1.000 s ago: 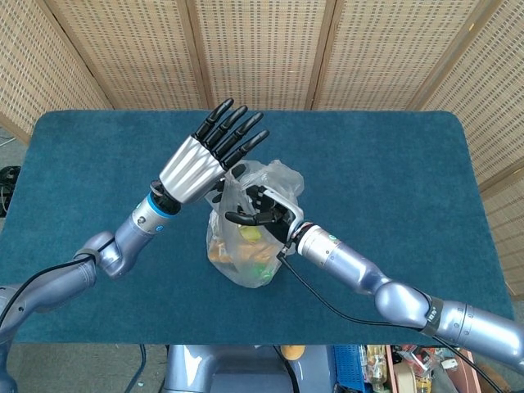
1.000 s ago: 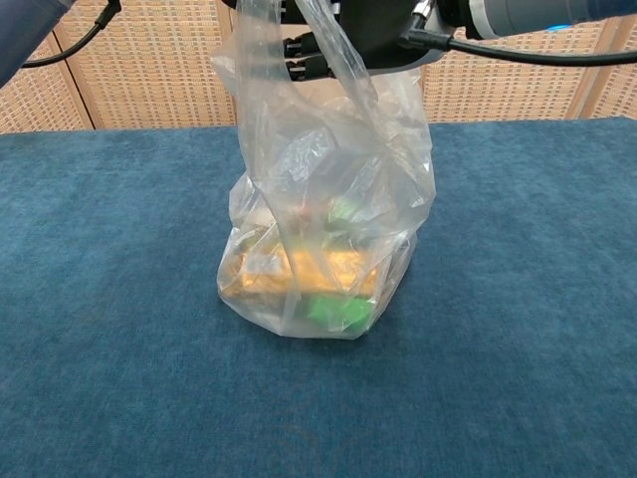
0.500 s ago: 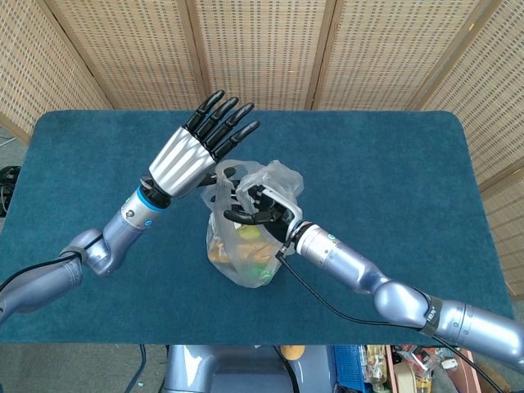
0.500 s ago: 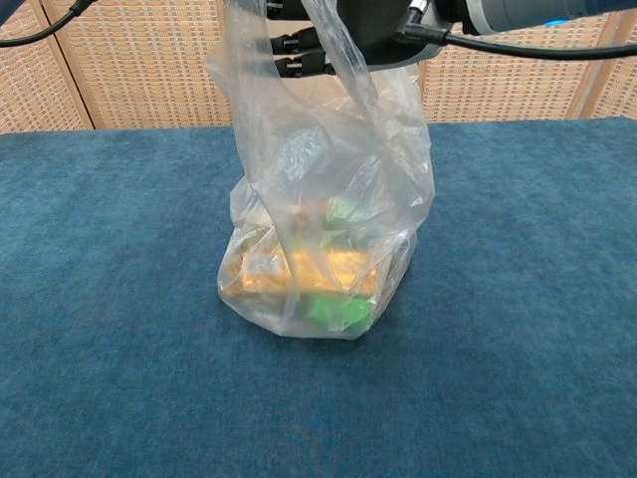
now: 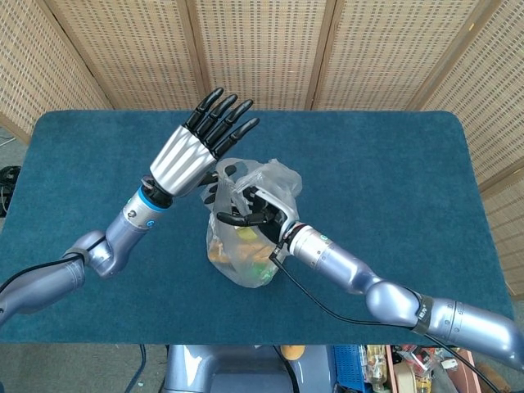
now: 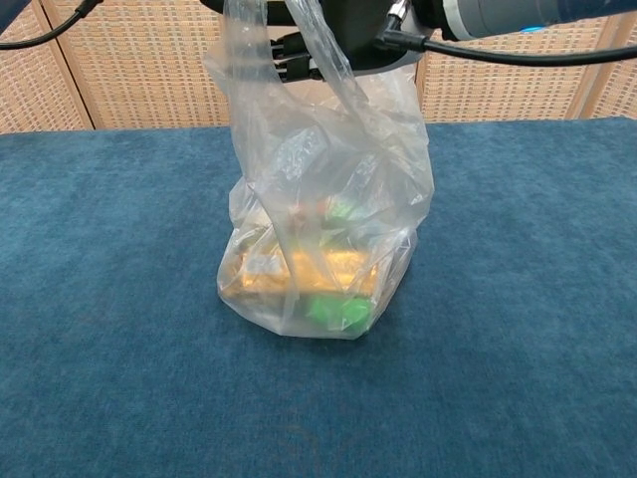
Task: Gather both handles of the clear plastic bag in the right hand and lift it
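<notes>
- The bag (image 5: 246, 237) rests at table (image 5: 393, 164) centre; the right hand (image 5: 250, 209) curls through its handles (image 6: 318, 60).
- The left hand (image 5: 196, 143), at 10 o'clock, is spread and empty.
- Risk: one handle may slip free on lifting, tipping the contents.

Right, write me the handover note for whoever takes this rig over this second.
Left hand: open, fingers spread, raised above and left of the bag, holding nothing.
Right hand: at the top of the clear plastic bag, fingers curled into the handles. Whether both handles are fully gathered cannot be told from either view.
Bag: its base sits on the blue table, near the middle, standing upright with yellow and green items inside.
Done: right hand is in the handles, and the plastic is drawn up toward it.
Left: confirm both handles are held, then lift the bag clear of the table.
</notes>
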### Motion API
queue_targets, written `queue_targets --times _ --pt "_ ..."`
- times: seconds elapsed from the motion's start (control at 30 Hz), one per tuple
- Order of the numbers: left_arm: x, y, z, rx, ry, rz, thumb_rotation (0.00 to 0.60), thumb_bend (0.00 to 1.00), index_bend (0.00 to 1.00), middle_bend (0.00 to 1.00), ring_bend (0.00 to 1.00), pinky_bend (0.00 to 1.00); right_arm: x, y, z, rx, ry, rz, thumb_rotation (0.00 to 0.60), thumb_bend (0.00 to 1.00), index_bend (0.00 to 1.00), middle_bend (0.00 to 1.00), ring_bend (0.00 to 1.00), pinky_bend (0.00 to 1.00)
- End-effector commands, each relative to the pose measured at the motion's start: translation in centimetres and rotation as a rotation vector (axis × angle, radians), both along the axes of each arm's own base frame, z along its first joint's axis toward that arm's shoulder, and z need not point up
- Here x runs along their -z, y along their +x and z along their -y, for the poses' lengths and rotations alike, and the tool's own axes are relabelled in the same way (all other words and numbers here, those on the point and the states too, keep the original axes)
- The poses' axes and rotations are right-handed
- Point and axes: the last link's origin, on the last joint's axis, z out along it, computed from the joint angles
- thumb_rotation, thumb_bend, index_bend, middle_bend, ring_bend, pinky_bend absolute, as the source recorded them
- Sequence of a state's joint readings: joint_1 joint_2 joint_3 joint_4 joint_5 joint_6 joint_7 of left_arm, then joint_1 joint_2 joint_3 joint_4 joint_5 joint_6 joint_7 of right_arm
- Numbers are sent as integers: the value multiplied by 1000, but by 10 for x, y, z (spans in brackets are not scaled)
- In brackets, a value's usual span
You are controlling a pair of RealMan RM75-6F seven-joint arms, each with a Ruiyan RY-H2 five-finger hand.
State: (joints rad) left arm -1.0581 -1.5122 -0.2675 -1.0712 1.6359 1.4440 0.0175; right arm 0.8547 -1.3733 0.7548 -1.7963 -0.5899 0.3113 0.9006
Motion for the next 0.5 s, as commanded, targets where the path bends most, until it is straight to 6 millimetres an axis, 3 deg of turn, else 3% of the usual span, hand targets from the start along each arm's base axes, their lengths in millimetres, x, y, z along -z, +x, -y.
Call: queue_targets --times 0.03,0.5 --pt "4 3 -1 -3 -4 -3 600 99 0 0 0 36 0 1 -1 -2 2 1 600 281 318 352 95 140" --pt "26 35 1 -8 -40 13 600 108 0 0 0 44 8 3 -2 -9 20 -6 600 283 318 352 98 140"
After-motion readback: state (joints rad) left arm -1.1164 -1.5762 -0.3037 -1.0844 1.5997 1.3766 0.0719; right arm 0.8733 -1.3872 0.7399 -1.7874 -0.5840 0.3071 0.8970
